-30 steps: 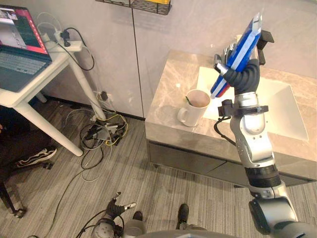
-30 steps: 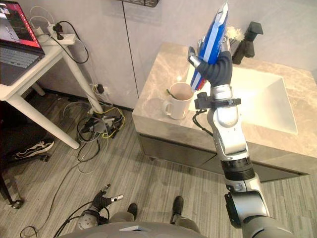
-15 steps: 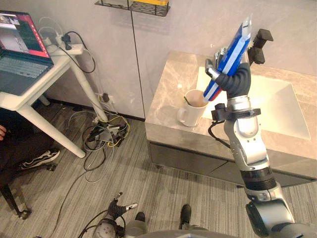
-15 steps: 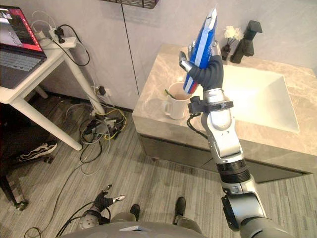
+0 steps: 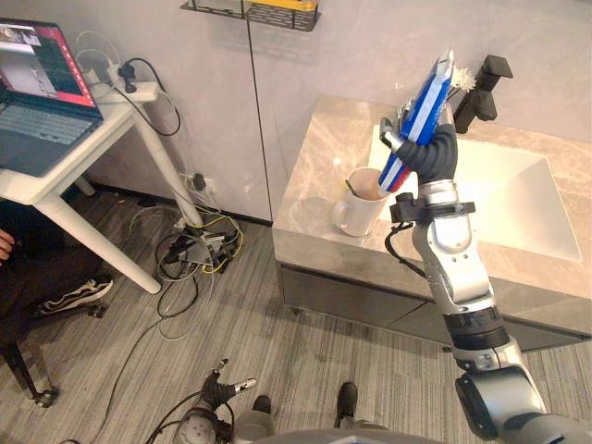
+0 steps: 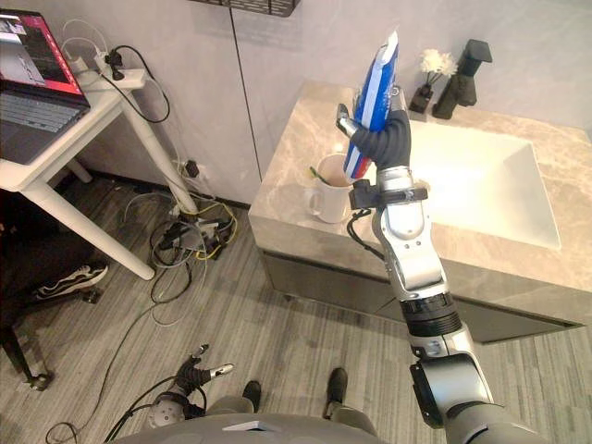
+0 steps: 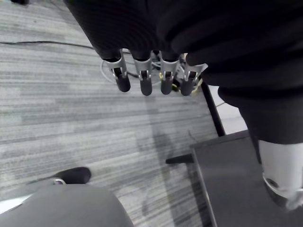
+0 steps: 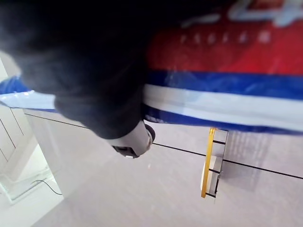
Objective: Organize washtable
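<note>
Our right hand (image 6: 386,139) curls round the packet (image 6: 375,79), upright above the mug (image 6: 327,196), likely to set it down; left hand (image 6: 190,376) hangs slack

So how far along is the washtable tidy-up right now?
Done: the mug stands on the countertop with a thin green item inside. In hand: the right robot hand grips a blue packet above the mug. Left: setting the packet down.

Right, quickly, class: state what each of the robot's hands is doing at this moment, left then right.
Left hand: open, fingers relaxed, holding nothing.
Right hand: shut on the blue packet.
</note>
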Controlling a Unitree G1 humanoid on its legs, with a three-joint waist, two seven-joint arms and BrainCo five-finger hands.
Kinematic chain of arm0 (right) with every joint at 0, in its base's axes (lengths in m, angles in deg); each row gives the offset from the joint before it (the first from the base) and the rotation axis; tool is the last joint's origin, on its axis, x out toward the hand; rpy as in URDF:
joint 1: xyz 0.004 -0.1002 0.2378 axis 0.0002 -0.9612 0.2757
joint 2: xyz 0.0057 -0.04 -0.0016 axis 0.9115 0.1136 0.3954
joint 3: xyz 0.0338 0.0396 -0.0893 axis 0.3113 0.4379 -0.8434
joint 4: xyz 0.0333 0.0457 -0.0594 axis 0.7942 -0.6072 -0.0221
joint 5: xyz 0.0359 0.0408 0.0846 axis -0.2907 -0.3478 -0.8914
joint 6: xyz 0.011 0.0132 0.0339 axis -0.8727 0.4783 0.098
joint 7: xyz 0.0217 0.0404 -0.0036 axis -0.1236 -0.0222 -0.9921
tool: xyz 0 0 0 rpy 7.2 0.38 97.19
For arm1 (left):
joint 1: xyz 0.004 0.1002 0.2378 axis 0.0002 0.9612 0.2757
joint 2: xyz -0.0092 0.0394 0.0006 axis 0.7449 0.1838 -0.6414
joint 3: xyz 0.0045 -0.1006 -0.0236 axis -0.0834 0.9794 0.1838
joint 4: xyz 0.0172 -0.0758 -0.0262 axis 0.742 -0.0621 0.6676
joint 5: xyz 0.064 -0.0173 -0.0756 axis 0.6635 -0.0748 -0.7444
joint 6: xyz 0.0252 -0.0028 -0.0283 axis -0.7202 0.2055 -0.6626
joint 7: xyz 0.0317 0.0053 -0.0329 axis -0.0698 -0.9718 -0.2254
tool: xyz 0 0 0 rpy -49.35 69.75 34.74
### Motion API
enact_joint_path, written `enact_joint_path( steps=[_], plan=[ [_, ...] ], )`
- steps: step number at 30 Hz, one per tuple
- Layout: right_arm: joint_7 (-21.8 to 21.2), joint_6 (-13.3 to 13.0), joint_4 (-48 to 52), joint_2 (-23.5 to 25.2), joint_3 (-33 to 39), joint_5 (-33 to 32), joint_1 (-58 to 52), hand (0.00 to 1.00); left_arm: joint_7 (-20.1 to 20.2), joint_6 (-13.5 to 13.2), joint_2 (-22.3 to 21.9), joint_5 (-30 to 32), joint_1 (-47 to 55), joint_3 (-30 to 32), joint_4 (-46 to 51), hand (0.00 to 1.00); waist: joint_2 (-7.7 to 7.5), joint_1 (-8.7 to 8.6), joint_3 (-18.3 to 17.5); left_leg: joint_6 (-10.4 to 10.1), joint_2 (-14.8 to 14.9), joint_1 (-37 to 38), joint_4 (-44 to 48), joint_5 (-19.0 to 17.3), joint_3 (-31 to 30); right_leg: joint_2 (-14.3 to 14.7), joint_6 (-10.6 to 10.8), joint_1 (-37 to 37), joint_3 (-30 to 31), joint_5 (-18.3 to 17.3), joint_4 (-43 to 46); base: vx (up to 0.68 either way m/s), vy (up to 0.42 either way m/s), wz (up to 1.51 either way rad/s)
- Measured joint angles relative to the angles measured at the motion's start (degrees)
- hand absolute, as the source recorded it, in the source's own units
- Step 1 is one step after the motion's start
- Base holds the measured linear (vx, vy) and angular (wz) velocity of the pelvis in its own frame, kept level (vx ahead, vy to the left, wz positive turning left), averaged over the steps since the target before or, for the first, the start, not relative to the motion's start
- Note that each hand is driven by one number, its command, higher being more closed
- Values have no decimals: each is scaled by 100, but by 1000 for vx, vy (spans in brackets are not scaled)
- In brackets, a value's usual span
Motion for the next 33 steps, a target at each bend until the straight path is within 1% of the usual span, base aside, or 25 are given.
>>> enact_joint_path(
  steps=[15,22,27,29,33],
  plan=[
    [18,0,-205,10,90,26,2,100,1,1,-4,0,0,0,0,0,10,-1,7,1,-3,0,-9,-1,-12,-2,1,-1,-2,-2,0,0,0,0],
    [100,0,-206,12,95,26,7,100,3,1,-8,0,0,0,0,0,18,2,15,1,-3,-1,-21,-1,-21,-2,1,1,-9,-2,1,0,0,0],
    [138,5,-393,18,95,26,199,100,0,1,-16,0,0,0,1,0,42,1,45,1,-3,-1,-29,-1,-23,0,0,1,-11,-2,1,0,0,0],
    [211,78,-523,19,99,26,342,100,-2,1,-20,0,0,0,2,0,47,6,53,1,-3,-3,-31,-1,-26,0,0,1,-13,-2,1,0,0,0],
    [237,118,-681,122,107,26,493,100,-19,1,-19,-3,0,1,4,0,39,13,69,1,-3,-3,-26,0,-39,-1,1,2,-29,-2,1,0,0,0]
  ],
)
